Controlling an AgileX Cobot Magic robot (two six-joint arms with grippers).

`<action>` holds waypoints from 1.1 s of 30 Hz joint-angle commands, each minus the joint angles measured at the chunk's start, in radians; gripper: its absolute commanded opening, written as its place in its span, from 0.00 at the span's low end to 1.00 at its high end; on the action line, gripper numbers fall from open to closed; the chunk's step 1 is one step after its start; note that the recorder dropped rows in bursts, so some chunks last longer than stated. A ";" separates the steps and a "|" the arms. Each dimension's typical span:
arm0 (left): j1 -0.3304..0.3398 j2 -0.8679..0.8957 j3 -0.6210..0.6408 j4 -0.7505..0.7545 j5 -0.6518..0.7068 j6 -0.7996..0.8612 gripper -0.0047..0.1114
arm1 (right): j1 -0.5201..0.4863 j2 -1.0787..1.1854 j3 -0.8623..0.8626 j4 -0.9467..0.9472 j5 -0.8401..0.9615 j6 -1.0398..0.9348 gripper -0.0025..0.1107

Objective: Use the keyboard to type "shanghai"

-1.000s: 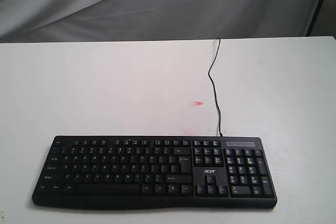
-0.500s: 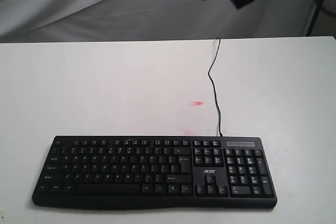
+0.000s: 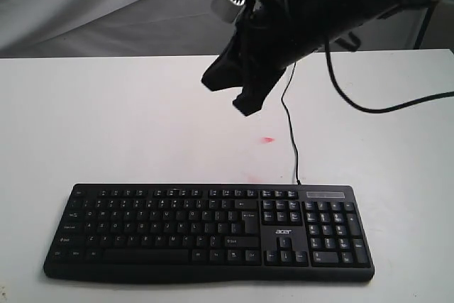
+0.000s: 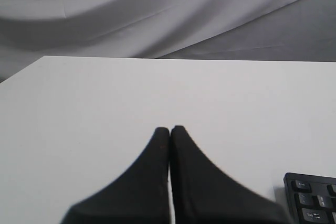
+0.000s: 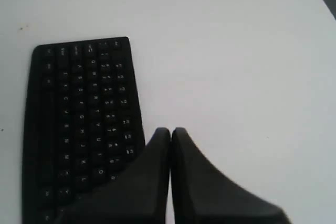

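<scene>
The keyboard (image 3: 206, 228) lay across the bottom of the exterior frame on the white surface (image 3: 106, 118). The right gripper (image 5: 170, 132), at upper centre, and the left gripper (image 4: 169, 129) each had fingers pressed together. A clean first press would drop straight onto "s", probably lower left, touching one key only.

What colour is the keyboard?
The keyboard is black with white legends; the exterior view shows it best.
</scene>
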 commanded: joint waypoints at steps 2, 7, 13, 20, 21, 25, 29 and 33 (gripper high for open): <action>-0.004 -0.005 0.005 -0.001 -0.006 -0.001 0.05 | 0.090 0.078 0.016 0.061 -0.028 -0.063 0.02; -0.004 -0.005 0.005 -0.001 -0.006 -0.001 0.05 | 0.207 0.158 0.016 0.061 -0.114 -0.077 0.02; -0.004 -0.005 0.005 -0.001 -0.006 -0.001 0.05 | 0.330 0.221 0.016 0.066 -0.263 -0.079 0.02; -0.004 -0.005 0.005 -0.001 -0.006 -0.001 0.05 | 0.392 0.276 0.016 0.124 -0.295 -0.079 0.02; -0.004 -0.005 0.005 -0.001 -0.006 -0.001 0.05 | 0.402 0.290 0.016 0.124 -0.307 -0.079 0.02; -0.004 -0.005 0.005 -0.001 -0.006 -0.001 0.05 | 0.427 0.323 0.016 0.131 -0.354 -0.092 0.02; -0.004 -0.005 0.005 -0.001 -0.006 -0.001 0.05 | 0.444 0.332 0.013 0.135 -0.382 -0.094 0.02; -0.004 -0.005 0.005 -0.001 -0.006 -0.001 0.05 | 0.446 0.336 0.011 0.151 -0.382 -0.094 0.02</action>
